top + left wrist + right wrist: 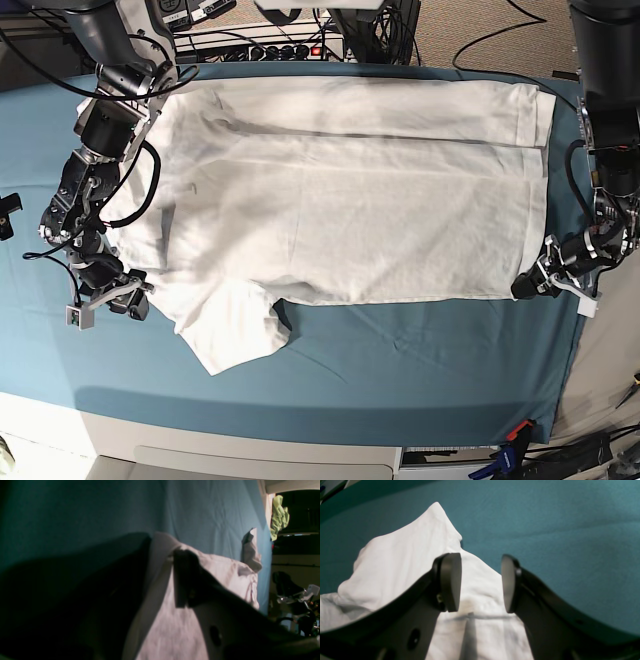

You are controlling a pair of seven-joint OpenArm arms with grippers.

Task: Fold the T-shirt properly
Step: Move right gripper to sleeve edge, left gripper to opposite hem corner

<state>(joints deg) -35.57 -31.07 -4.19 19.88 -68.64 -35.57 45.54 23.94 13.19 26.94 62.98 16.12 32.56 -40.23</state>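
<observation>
Slippage worries us most: our left gripper (530, 285) sits at the T-shirt's (340, 200) hem corner, at 4 o'clock on the table, and we cannot tell whether its jaws are parted or clamped. If it grips but lets go early, that corner would likely fall crooked. Our right gripper (480, 582) hovers with pads apart over the sleeve edge at 8 o'clock, gripping nothing. The shirt lies spread across the teal cloth (400, 370), its far side already folded in. Cables (290, 45) crowd 12 o'clock; a green rag (278, 517) hangs beyond.
</observation>
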